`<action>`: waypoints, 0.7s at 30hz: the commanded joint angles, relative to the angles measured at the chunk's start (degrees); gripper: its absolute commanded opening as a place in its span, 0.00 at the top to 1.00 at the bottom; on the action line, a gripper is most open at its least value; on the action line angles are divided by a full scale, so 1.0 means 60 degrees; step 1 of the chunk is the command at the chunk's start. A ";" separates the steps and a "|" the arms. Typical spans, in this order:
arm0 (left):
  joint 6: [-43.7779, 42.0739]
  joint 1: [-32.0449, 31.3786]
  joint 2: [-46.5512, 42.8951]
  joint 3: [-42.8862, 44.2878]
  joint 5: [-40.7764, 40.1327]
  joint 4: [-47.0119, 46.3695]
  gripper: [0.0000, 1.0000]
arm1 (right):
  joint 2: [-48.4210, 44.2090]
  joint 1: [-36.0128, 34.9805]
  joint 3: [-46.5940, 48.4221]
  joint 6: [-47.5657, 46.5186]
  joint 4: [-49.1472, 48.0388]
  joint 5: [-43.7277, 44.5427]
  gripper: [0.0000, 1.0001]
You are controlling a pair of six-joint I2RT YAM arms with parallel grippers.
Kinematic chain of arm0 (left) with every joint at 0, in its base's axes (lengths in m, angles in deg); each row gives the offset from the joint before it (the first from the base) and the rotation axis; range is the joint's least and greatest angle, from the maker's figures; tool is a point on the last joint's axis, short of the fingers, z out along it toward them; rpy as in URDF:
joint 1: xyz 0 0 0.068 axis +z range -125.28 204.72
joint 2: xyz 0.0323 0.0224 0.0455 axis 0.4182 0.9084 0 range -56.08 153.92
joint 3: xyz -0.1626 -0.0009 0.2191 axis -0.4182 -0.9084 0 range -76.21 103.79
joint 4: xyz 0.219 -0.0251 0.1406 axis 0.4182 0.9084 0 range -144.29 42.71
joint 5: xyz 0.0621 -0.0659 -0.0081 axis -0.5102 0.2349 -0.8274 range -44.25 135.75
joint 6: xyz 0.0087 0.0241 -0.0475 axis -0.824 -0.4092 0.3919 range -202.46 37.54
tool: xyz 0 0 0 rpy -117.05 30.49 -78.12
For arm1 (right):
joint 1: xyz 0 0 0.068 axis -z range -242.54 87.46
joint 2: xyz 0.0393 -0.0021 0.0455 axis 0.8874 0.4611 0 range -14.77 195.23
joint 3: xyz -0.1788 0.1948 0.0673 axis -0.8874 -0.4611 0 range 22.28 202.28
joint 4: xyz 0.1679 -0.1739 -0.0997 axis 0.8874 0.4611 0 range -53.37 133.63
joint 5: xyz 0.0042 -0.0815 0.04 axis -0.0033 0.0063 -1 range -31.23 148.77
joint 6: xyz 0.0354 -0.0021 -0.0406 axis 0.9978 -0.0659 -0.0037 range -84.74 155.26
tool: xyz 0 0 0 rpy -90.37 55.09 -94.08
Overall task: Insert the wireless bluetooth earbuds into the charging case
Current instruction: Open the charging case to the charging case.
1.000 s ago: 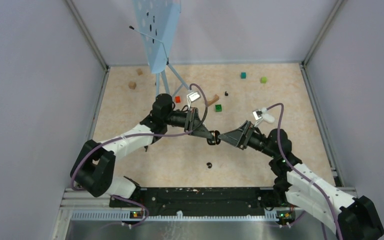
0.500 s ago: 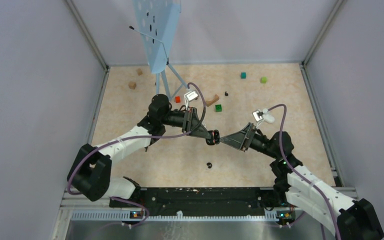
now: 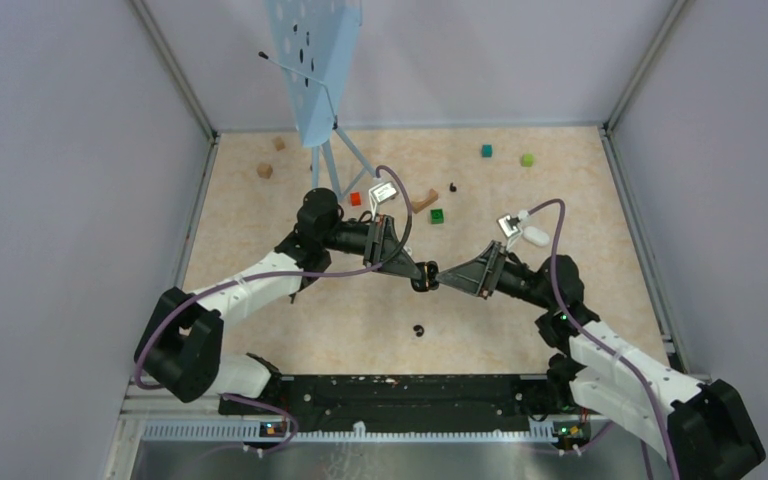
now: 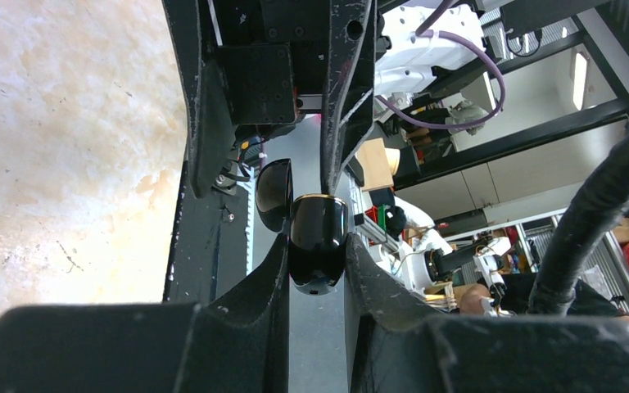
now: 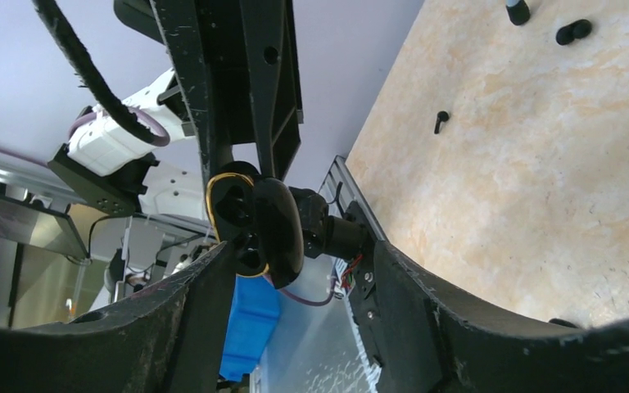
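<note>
Black case [image 4: 318, 255] inside left end effector [image 4: 315, 244]

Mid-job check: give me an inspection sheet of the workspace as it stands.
Surface: beige marbled table; no spills seen.
Job's things: black charging case, lid open, held up between the two arms; one black earbud loose on the table nearer the bases, another farther back; white pair not seen.
Clutter: red cube, green cube, teal cube, lime cube, wooden blocks at far left.
Grippers: left gripper shut on the case; right gripper open, a finger on either side of the case.
Cables: a purple cable loops over each wrist; no snag seen.
Surroundings: grey walls; blue perforated panel on a stand at the back.
</note>
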 commanded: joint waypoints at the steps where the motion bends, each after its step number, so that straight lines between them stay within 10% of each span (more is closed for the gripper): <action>1: -0.0095 0.0006 0.0009 0.0121 0.0150 -0.0490 1.00 | 0.0183 0.0067 0.0581 -0.0190 -0.0811 -0.0267 0.39; 21: -0.0087 -0.0170 0.0270 0.0087 0.0078 -0.0563 1.00 | 0.0773 0.0071 0.0710 -0.0070 -0.1453 -0.0750 0.67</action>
